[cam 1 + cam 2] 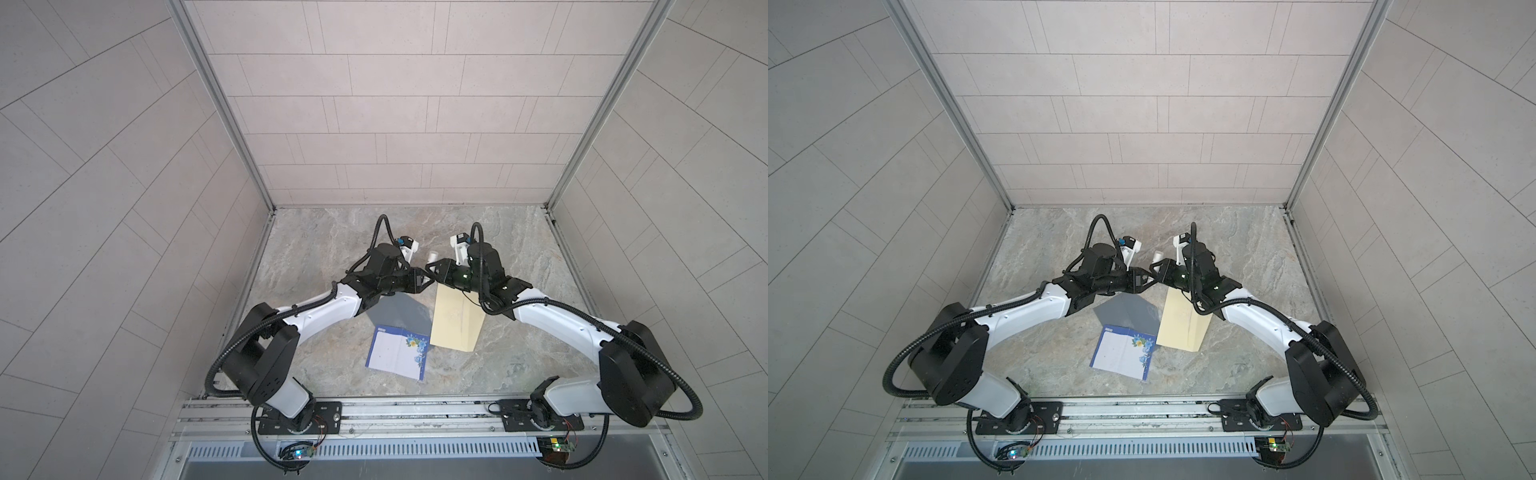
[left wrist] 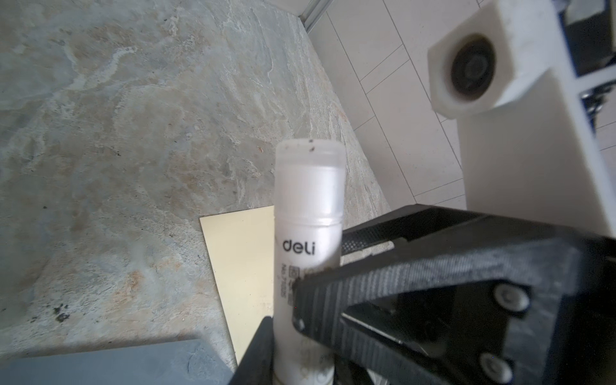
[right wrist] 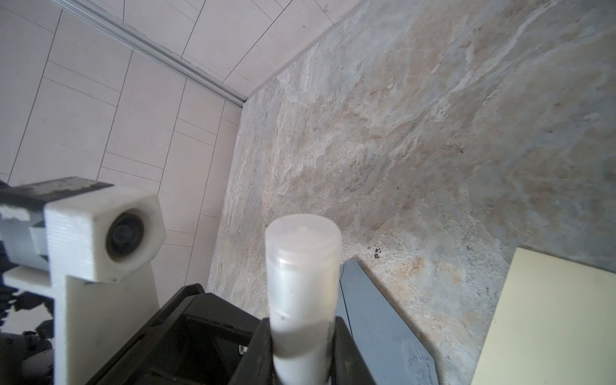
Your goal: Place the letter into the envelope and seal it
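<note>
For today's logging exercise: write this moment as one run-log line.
white plastic glue stick: in right gripper | left gripper: grip unclear | blue-bordered paper letter: outside cream paper envelope

Back wall of pale grey-beige rectangular tile-pattern panels (image 1: pixel 415 104), joints staggered. Matching side walls, left (image 1: pixel 104 166) and right (image 1: pixel 685 187), joints slanting in both top views. Silver aluminium corner posts (image 1: pixel 220 104) frame back wall. Marbled grey-tan stone-look tabletop (image 1: pixel 324 241); small dark specks (image 2: pixel 61 315) on it. Silver grooved aluminium rail (image 1: pixel 415 409) along near edge. White slotted vent strip (image 1: pixel 415 449) beneath. Dark grey panel (image 1: pixel 415 471) lowest, possibly metal. Light soft, even; shadows faint.
</note>
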`<state>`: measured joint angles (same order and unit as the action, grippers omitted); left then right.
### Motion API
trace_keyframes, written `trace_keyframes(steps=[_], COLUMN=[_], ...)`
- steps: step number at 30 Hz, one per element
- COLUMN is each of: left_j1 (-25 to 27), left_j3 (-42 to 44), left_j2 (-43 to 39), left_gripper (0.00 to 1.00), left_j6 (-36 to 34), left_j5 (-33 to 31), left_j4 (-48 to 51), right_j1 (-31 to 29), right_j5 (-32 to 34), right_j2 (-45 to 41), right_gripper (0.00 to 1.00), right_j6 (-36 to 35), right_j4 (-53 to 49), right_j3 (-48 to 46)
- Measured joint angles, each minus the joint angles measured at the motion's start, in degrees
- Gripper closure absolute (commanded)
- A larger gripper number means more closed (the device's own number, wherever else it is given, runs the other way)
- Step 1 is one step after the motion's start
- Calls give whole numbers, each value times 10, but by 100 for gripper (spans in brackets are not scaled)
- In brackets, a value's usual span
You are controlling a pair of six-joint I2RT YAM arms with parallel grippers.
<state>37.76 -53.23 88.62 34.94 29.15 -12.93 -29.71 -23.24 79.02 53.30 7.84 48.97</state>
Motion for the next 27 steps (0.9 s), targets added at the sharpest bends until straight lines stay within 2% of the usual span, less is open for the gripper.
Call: trace_keyframes(steps=[4, 8, 11, 15, 24, 26, 27], left_j1=[-24, -64, -83, -82, -80, -80, -79], left_j3=[19, 20, 1, -33, -39, -39, -39], left_j2=[-18, -56, -84, -92, -79, -78, -77], left_gripper=[29, 25, 23, 23, 24, 26, 30], left_j6=[26, 46, 49, 47, 42, 42, 42], left_j5=[38, 86, 111, 141, 155, 156, 157], left_j4=[-13, -23, -22, -21, 5, 8, 8], right_j1=[5, 13, 12, 11, 8, 5, 5], right_j5=[-12, -48, -92, -145, -183, -186, -187], right_j2=[-7, -27, -35, -40, -49, -49, -49], right_gripper=[91, 91, 91, 92, 92, 92, 92], right_j6=[-32, -89, -137, -186, -212, -213, -214], right_j4=[-29, -85, -141, -195, -224, -224, -224], right_j3=[16, 36, 49, 56, 79, 87, 91])
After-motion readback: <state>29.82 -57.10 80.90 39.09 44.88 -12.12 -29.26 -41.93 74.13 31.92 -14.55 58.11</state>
